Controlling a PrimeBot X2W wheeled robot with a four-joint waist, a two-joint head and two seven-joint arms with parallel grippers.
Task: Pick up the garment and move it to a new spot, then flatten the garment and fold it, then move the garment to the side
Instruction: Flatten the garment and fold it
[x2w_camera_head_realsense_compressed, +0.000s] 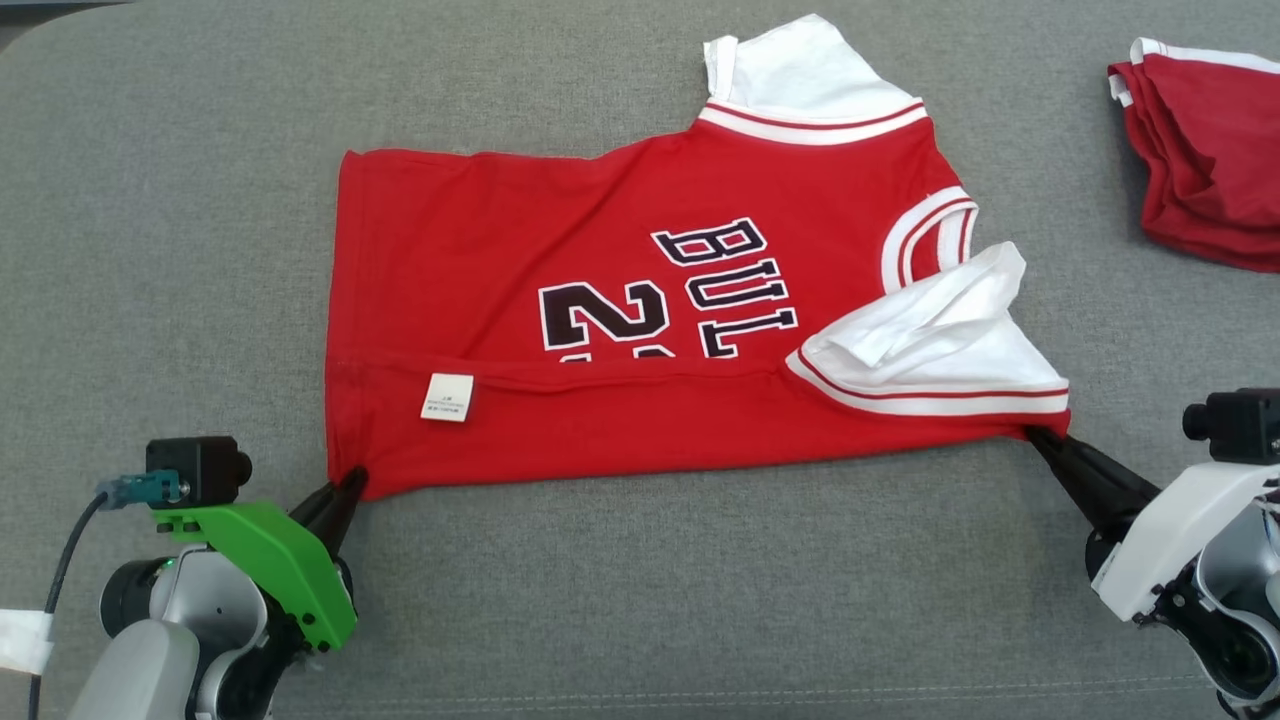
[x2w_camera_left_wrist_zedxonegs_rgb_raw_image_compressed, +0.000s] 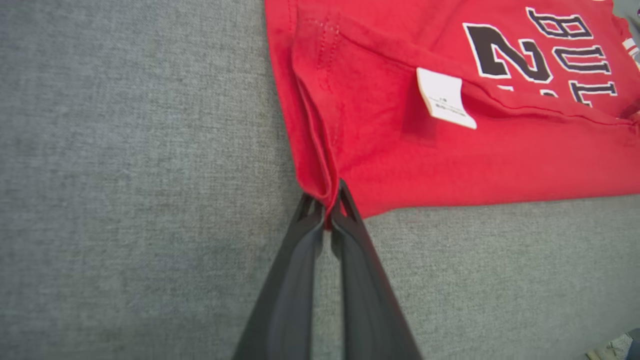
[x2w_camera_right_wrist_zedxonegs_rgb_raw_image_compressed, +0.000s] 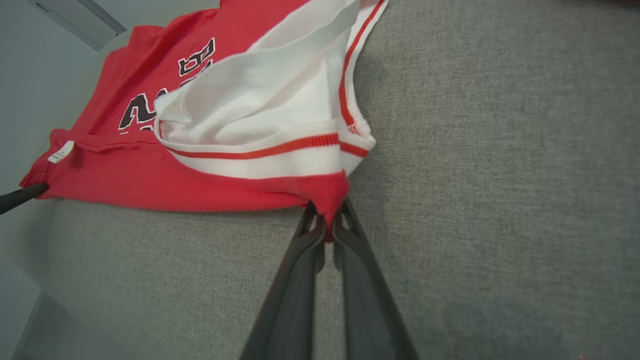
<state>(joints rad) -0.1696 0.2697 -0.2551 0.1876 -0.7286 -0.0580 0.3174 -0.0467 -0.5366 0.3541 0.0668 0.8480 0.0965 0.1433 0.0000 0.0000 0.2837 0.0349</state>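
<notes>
A red basketball jersey (x2w_camera_head_realsense_compressed: 560, 250) lies about the middle of the grey worktop (x2w_camera_head_realsense_compressed: 650, 600), its long axis parallel to the near edge, with the hem toward the left edge and the neck and white sleeves toward the right. Its near side is folded over, baring a white label (x2w_camera_head_realsense_compressed: 447, 397). The left end effector (x2w_camera_head_realsense_compressed: 350, 485) is pinched on the near hem corner and the right end effector (x2w_camera_head_realsense_compressed: 1035, 435) on the near corner under the sleeve (x2w_camera_head_realsense_compressed: 930, 350); a folded red garment (x2w_camera_head_realsense_compressed: 1210, 160) sits by the far right corner.

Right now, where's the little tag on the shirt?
Find the red jersey spread on the grey surface. Just past the corner pinched by the left gripper sits the tag. It is small, square and plain white, unlike the big striped sleeves.
</notes>
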